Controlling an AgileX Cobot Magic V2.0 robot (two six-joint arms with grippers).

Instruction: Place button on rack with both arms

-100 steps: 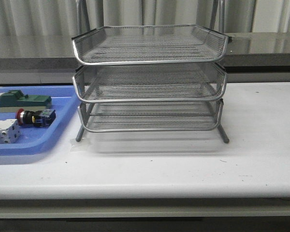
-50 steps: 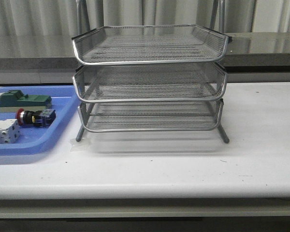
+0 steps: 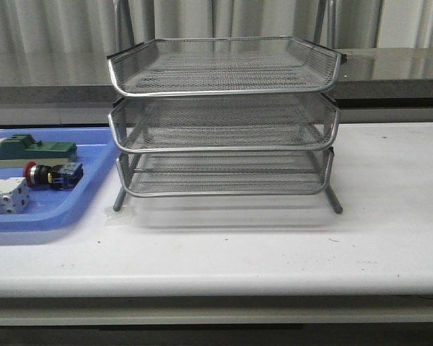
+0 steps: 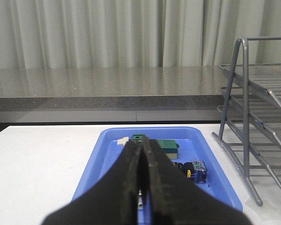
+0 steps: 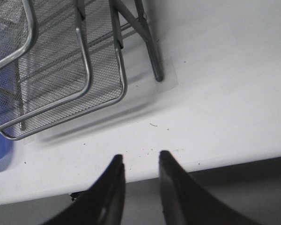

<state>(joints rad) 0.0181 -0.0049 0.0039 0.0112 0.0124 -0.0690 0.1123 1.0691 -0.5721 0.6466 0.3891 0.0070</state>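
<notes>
Nearest in the front view lies the bare front edge of the white worktop point(image 3: 274, 252), with a few dark specks on it. Further in, at the left, sits a flat blue tray point(image 3: 50, 216). In it, the white-grey block point(image 3: 6, 196) lies closest to the front. Just behind it lies the button point(image 3: 52, 175) on its side, red head pointing left, blue and black body to the right. It rests in the tray, apart from the rack. Behind the button sits the green block point(image 3: 35, 150).

Beside the tray, at the middle of the worktop, stands the rack point(image 3: 224, 122), three mesh tiers stacked on a metal frame, its legs planted on the surface. All three tiers hold nothing. Behind the worktop runs a grey stone ledge point(image 3: 43, 72), then pale curtains point(image 3: 50, 29).

The left wrist view shows the left gripper point(image 4: 141, 187) with its fingers point(image 4: 126, 183) pressed together, holding nothing, raised above the near end of the blue tray. Beyond its tips the green block and the button are visible in the tray, and the rack frame stands off to one side.

The right wrist view shows the right gripper point(image 5: 138, 161) with fingers slightly spread and nothing between them, over the front edge of the worktop, near one rack leg and the corner of the lowest tier.
</notes>
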